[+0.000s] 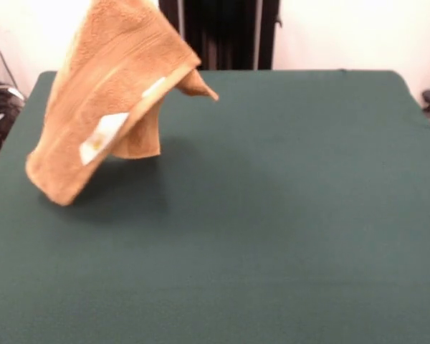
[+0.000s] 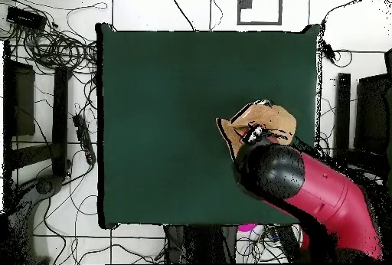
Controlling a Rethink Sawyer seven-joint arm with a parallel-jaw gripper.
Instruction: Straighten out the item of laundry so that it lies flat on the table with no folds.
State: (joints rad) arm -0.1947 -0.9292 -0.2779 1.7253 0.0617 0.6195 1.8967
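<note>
Hand towel [image 1: 107, 100] is off the table [image 1: 287, 215], hanging in the air from its top, which runs out of the front view's upper edge. Orange-tan terry, draped in a folded cone shape: a broad front panel, a second layer tucked behind it, one corner poking out sideways at mid height. A woven border band runs diagonally across the front panel. White care tag [image 1: 100, 137] sits on the lower edge of that panel, facing the camera. Lowest corner of the towel hangs just above the green felt; contact with the felt can't be confirmed from the front view, and a shadow lies on the cloth right beneath it.

Gripper [image 2: 256, 133] shows only in the overhead view, at the end of the red and black arm [image 2: 321, 193], which comes in from the lower right. The wrist housing covers most of it; a small metallic part peeks out against the towel. The fingers are clamped on the towel, but I can't see the actual grip point.

Overhead, the towel bunches directly under and around the gripper, spreading out a little beyond it on the side away from the arm. The rest of the table is bare green cloth.
</note>
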